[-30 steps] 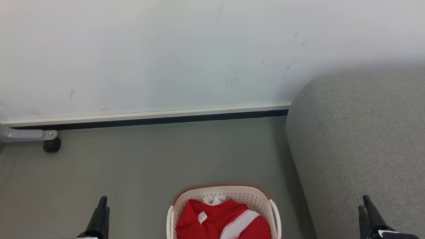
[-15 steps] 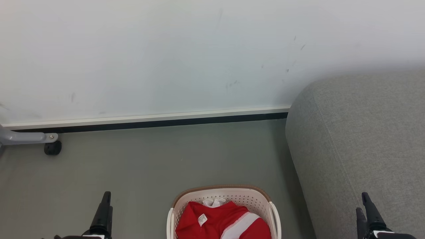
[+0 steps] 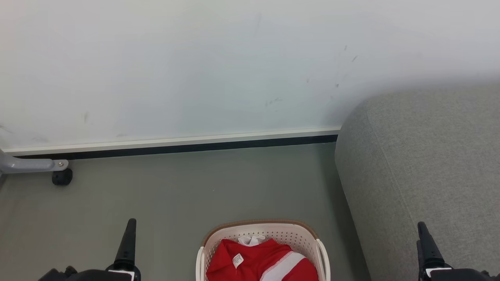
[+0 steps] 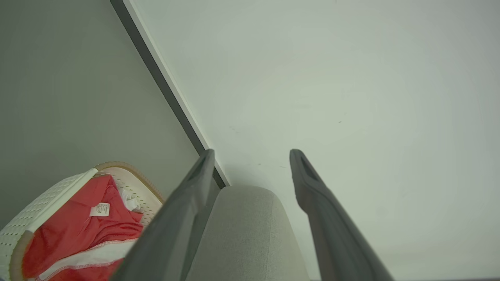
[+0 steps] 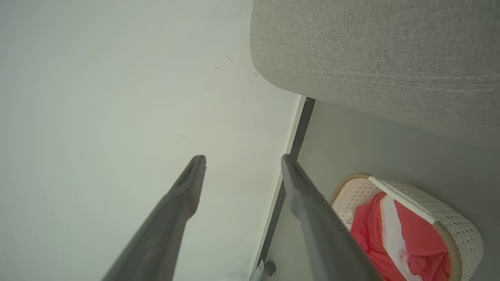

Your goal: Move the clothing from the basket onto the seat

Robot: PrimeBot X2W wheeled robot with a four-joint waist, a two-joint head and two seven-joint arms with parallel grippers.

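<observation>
The red clothes [image 3: 256, 259] lie in the basket [image 3: 281, 233]. The basket sits on the floor [image 3: 175, 195], just beside the grey sofa [image 3: 429, 156]. No clothes are on the sofa yet. The left claw [image 4: 253, 155] and the right claw [image 5: 243, 159] are both wide open and hold nothing. One hangs on each side of the basket, apart from it. To do this step well, I think one claw should go down into the middle of the red pile. It should not bump the basket, and it should pinch a thick fold so the cloth does not slip.
</observation>
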